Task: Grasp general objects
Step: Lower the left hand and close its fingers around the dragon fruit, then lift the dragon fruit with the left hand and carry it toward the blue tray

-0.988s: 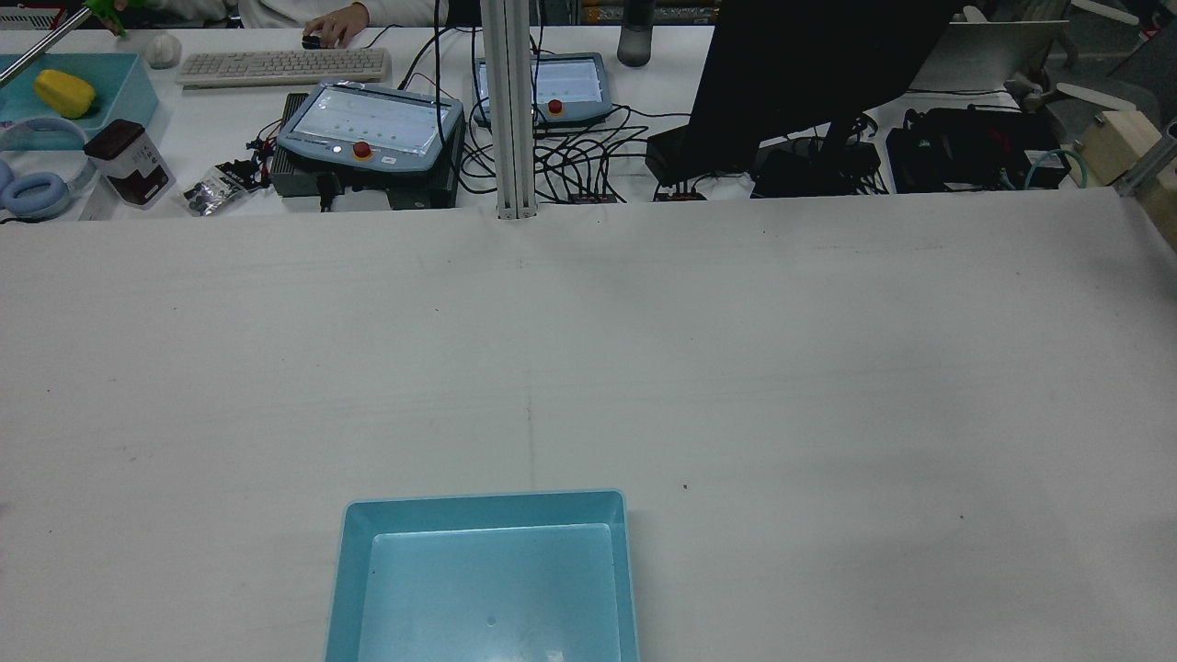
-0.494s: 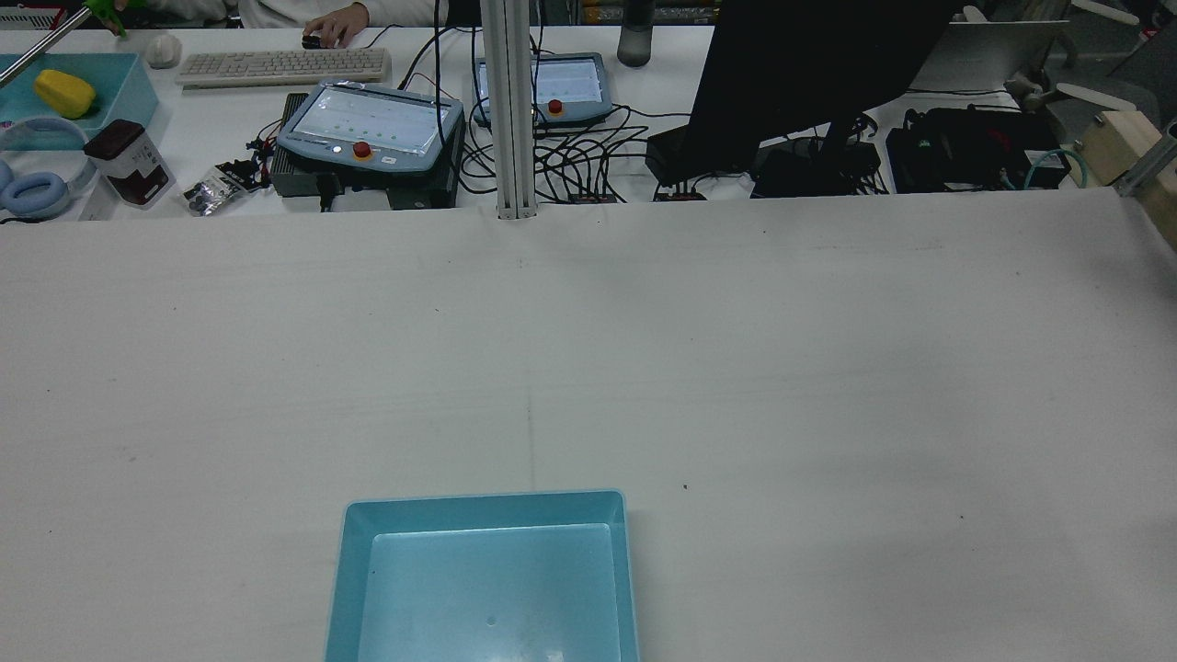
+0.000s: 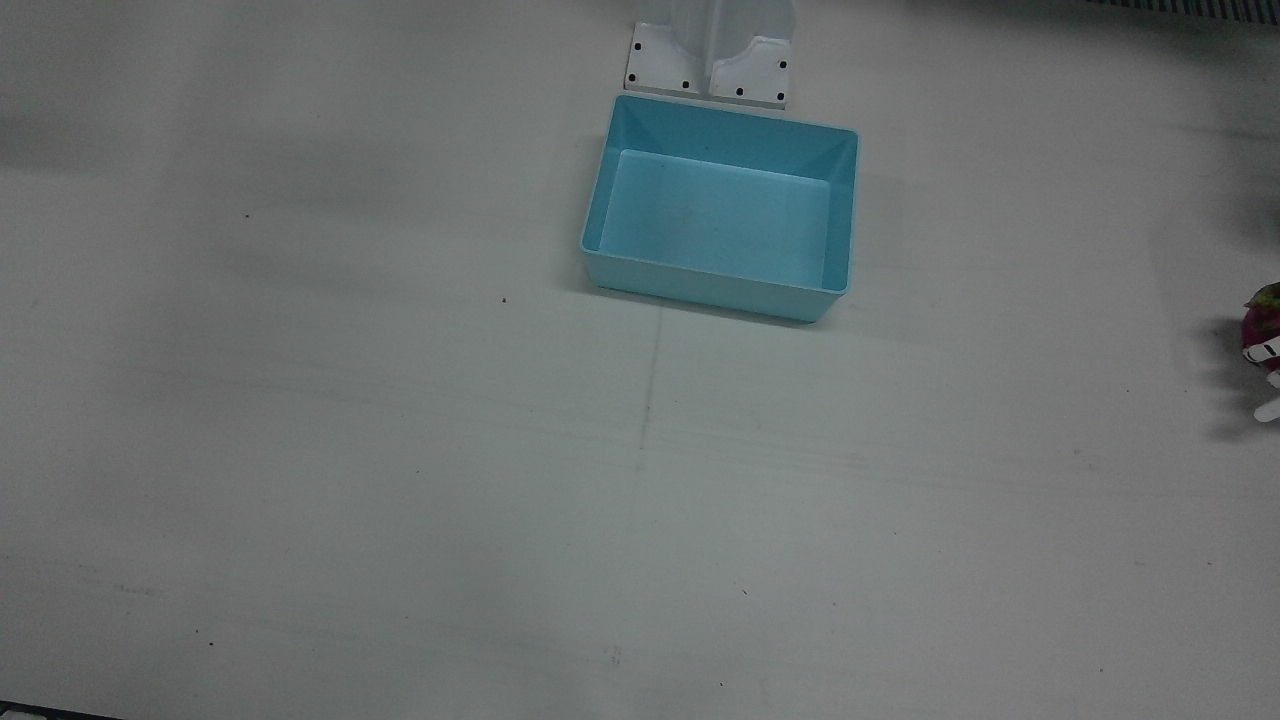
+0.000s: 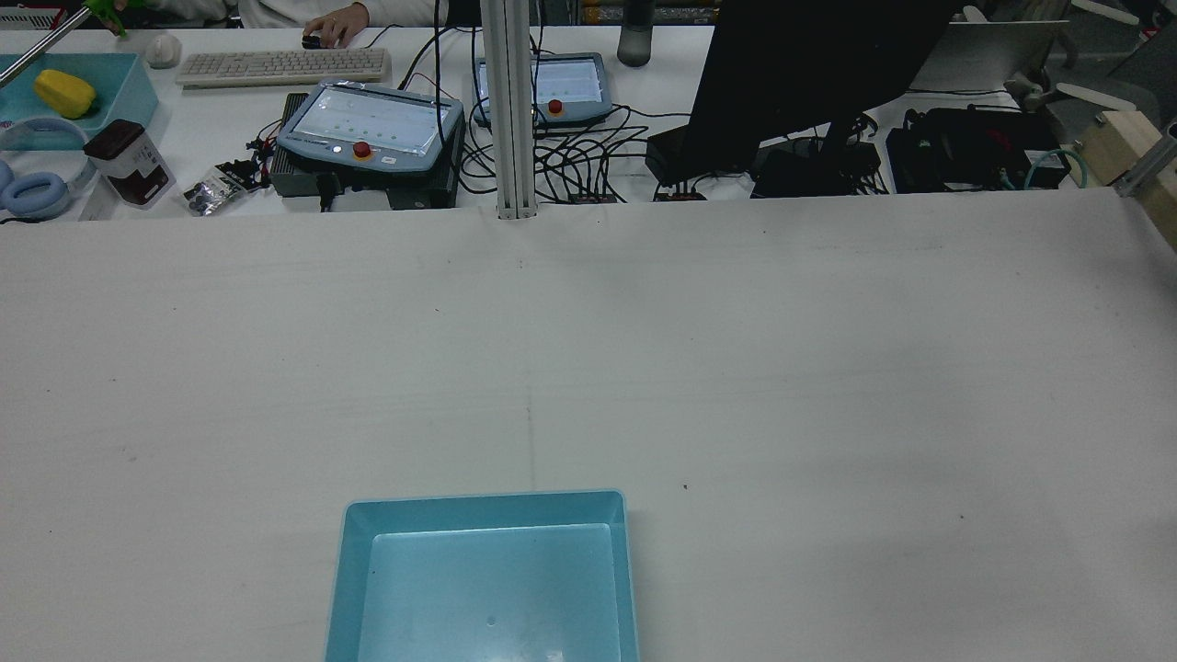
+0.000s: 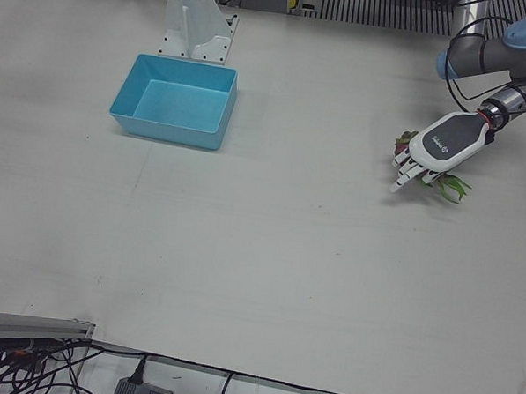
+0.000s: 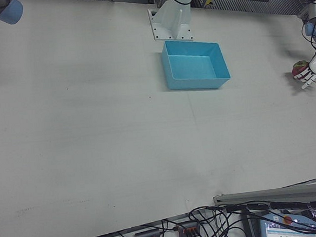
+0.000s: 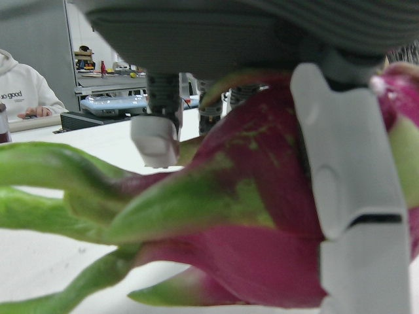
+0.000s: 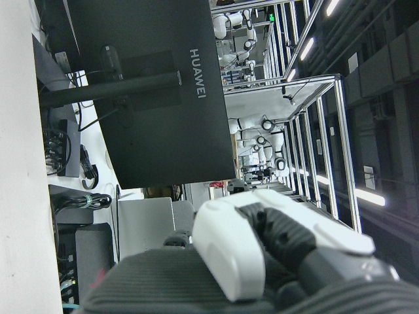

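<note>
A red-pink dragon fruit (image 5: 446, 185) with green leaf tips is held just above the white table, far toward my left arm's side. It also shows as dragon fruit (image 3: 1262, 305) at the front view's right edge. My left hand (image 5: 438, 146) grasps it, fingers around the fruit. In the left hand view the dragon fruit (image 7: 262, 216) fills the picture and one finger (image 7: 347, 170) lies against its side. Only part of my right hand (image 8: 262, 261) shows, raised and facing a monitor; its fingers are mostly hidden.
An empty light-blue bin (image 3: 715, 285) stands near the arm pedestal (image 3: 710, 70); it appears as bin (image 4: 342, 570) in the rear view. Beyond the table's far edge are two teach pendants (image 4: 368, 129), a keyboard (image 4: 280, 64), a monitor (image 4: 800, 74) and a person's hand (image 4: 336, 23).
</note>
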`<action>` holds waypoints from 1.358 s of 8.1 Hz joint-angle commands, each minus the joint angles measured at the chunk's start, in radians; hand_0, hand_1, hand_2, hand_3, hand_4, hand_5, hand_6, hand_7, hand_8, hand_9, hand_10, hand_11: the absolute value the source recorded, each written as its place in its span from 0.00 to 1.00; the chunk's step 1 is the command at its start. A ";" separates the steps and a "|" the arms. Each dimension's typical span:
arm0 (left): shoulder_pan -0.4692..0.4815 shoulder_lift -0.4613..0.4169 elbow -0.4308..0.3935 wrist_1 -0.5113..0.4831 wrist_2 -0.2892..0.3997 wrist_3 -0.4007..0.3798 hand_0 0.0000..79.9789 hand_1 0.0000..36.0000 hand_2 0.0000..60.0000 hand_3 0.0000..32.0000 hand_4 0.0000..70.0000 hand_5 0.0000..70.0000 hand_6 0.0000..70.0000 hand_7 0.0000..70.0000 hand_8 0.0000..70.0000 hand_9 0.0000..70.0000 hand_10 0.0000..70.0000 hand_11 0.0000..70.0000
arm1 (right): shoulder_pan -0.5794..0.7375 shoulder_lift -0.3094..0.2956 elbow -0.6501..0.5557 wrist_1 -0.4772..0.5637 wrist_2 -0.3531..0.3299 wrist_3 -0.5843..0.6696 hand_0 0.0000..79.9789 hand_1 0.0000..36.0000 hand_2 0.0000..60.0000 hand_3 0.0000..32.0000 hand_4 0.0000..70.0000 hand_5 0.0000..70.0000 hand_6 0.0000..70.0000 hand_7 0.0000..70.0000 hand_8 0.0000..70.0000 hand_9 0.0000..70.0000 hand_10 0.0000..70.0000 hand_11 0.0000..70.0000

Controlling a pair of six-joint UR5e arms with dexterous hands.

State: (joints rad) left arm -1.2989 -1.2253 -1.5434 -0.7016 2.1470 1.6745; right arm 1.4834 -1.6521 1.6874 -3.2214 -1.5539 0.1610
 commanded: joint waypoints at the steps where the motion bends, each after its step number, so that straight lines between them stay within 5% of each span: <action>1: -0.240 -0.002 -0.153 -0.027 -0.041 -0.379 0.58 0.13 0.55 0.00 0.57 1.00 0.94 1.00 0.99 1.00 1.00 1.00 | 0.000 0.000 0.000 0.000 0.000 0.000 0.00 0.00 0.00 0.00 0.00 0.00 0.00 0.00 0.00 0.00 0.00 0.00; 2: -0.241 -0.002 -0.209 0.047 -0.137 -0.436 0.58 0.19 0.56 0.00 0.53 1.00 0.87 1.00 0.91 1.00 1.00 1.00 | 0.000 0.000 0.000 0.000 0.000 0.000 0.00 0.00 0.00 0.00 0.00 0.00 0.00 0.00 0.00 0.00 0.00 0.00; 4: -0.240 -0.020 -0.211 0.117 -0.330 -0.586 0.60 0.21 0.54 0.00 0.61 1.00 0.92 1.00 0.93 1.00 1.00 1.00 | 0.000 0.000 0.000 0.000 0.000 0.000 0.00 0.00 0.00 0.00 0.00 0.00 0.00 0.00 0.00 0.00 0.00 0.00; 6: -0.235 -0.106 -0.213 0.230 -0.395 -0.747 0.59 0.18 0.52 0.00 0.62 1.00 0.92 1.00 0.92 1.00 1.00 1.00 | 0.000 0.000 0.000 0.000 0.000 0.000 0.00 0.00 0.00 0.00 0.00 0.00 0.00 0.00 0.00 0.00 0.00 0.00; 8: -0.072 -0.102 -0.207 0.185 -0.508 -0.931 0.59 0.17 0.52 0.00 0.66 1.00 0.97 1.00 0.94 1.00 1.00 1.00 | 0.000 0.000 0.000 0.000 0.000 0.000 0.00 0.00 0.00 0.00 0.00 0.00 0.00 0.00 0.00 0.00 0.00 0.00; 10: -0.004 -0.108 -0.275 0.174 -0.529 -0.966 0.59 0.20 0.52 0.00 0.62 1.00 0.94 1.00 0.84 1.00 1.00 1.00 | 0.000 0.000 0.000 0.000 0.000 0.000 0.00 0.00 0.00 0.00 0.00 0.00 0.00 0.00 0.00 0.00 0.00 0.00; 11: 0.103 -0.111 -0.308 0.175 -0.529 -0.969 0.59 0.19 0.51 0.00 0.63 1.00 0.96 1.00 0.84 1.00 1.00 1.00 | 0.000 0.000 0.000 0.000 0.000 0.000 0.00 0.00 0.00 0.00 0.00 0.00 0.00 0.00 0.00 0.00 0.00 0.00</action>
State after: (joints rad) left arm -1.3416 -1.3301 -1.7869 -0.5243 1.6347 0.7356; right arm 1.4834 -1.6521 1.6874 -3.2214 -1.5539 0.1611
